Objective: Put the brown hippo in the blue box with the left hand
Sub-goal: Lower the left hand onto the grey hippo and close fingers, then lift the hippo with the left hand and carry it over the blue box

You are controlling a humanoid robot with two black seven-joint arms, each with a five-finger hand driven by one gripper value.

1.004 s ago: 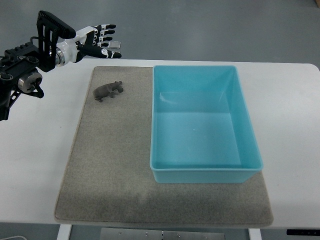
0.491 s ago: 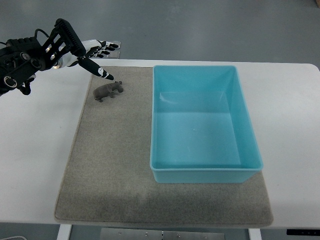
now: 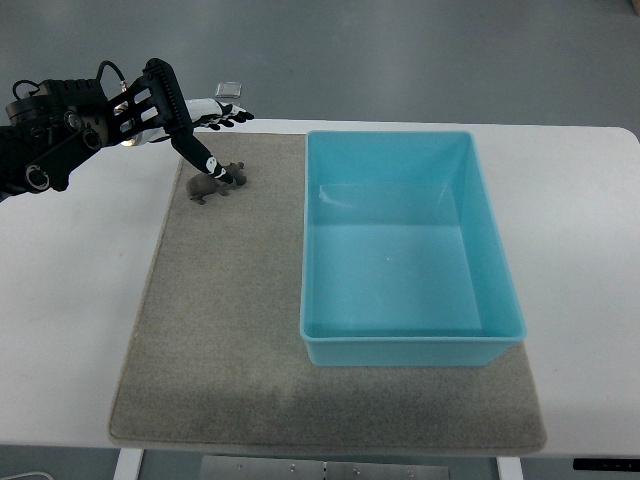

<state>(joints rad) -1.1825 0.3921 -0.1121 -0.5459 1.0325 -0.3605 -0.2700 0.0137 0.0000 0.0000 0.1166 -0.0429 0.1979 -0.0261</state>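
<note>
One brown hippo, one blue box, one grey mat, one white table. One robot hand in frame: the left hand, arm coming in from the upper left edge. No right arm visible.

Hippo lies on the mat near its far left corner, well apart from the box, which sits on the mat's right part with its left wall roughly at mat centre line. Box is open-topped, nothing seen inside. Hippo's head points toward the box, body angled slightly.

Left hand is right above the hippo. Fingers are spread apart, not wrapped around anything. One long dark finger reaches down-right and its tip overlaps the hippo's neck and head in this view; actual contact can't be confirmed from straight above. The other fingers fan out toward the far edge of the table, past the mat's top edge, clear of the toy. Hippo sits just below and slightly right of the palm, partly covered by that one finger.

Small pale square object on the floor beyond the table, near the fingertips; too small to identify. Hippo still outside the box.
</note>
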